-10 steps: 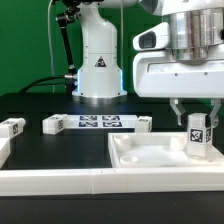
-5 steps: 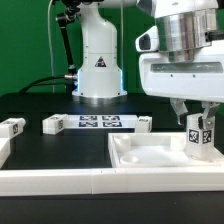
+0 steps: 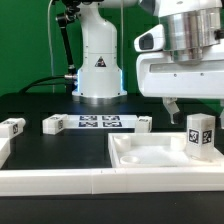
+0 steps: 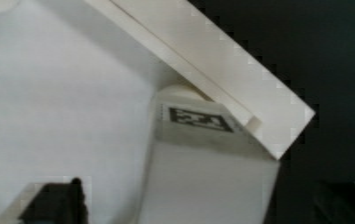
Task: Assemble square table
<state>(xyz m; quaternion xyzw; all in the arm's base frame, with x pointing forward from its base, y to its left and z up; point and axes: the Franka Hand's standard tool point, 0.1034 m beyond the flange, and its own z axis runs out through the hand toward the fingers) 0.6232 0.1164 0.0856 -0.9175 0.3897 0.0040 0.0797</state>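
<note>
The gripper (image 3: 195, 104) has let go of the short white block leg (image 3: 199, 135), fingers spread, holding nothing. That leg stands upright at the right of the one white plastic square slab (image 3: 150, 158). Farther left lie three more legs, four in all.

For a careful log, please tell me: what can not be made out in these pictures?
Exterior view: where the upright leg meets the slab, the joint is hidden under the leg itself.
Wrist view: the leg's tag is too blurred to read.
Wrist view: the claw fingertips are dark blurs, cut by the picture's edge.
</note>
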